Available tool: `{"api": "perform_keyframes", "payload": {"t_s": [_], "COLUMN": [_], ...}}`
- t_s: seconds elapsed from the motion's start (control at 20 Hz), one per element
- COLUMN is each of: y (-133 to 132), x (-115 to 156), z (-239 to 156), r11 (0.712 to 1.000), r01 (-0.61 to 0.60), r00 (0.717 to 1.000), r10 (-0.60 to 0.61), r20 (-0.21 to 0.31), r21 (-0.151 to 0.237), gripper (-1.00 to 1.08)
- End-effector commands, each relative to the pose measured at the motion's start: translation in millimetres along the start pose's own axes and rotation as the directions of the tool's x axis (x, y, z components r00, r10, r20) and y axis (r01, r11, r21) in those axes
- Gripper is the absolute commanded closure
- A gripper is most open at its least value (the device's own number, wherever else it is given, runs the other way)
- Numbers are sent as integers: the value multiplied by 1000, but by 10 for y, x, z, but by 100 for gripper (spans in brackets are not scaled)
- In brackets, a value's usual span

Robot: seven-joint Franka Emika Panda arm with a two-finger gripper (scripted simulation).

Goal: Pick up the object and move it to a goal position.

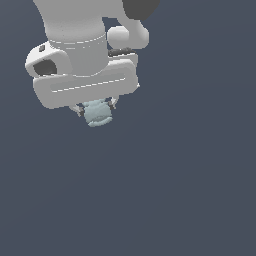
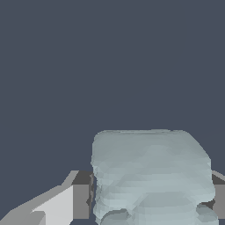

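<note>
Pale blue-grey object [image 1: 97, 113] between the white gripper's [image 1: 96, 108] fingers [image 2: 80, 200].

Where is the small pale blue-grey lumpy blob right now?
In the exterior view's upper left, the pale blue-grey lumpy blob sits directly under the white gripper, between its fingers.

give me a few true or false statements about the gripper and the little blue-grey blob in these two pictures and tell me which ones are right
1. The blob sits between the jaws of the gripper. True.
2. The blob is bright red. False: it is pale blue-grey.
3. In the exterior view the blob is larger than the gripper. False: the white gripper body is much wider than the blob.
4. The wrist view shows a finger against the side of the blob. True.
5. A second blob lies on the dark ground. False: only one blob shows in either view.
</note>
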State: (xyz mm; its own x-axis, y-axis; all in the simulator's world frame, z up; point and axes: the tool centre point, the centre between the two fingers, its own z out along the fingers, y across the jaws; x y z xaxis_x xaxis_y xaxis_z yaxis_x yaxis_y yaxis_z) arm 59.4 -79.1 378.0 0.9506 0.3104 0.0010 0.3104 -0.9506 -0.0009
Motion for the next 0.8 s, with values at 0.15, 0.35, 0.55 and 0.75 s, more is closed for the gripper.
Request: {"api": "perform_keyframes", "payload": {"t_s": [0.15,0.35,0.55,0.75], "y": [150,242,316,366], "x": [59,97,129,153], "z": [-253,-402,-523,-604], "r11": [1000,1000,1000,1000], "r01": [0,0,0,0], "r00": [1000,1000,1000,1000], "r10": [0,0,0,0], "r20": [1,1,1,1], "r21": [0,0,-1,-1], "gripper": [108,108,108,108]}}
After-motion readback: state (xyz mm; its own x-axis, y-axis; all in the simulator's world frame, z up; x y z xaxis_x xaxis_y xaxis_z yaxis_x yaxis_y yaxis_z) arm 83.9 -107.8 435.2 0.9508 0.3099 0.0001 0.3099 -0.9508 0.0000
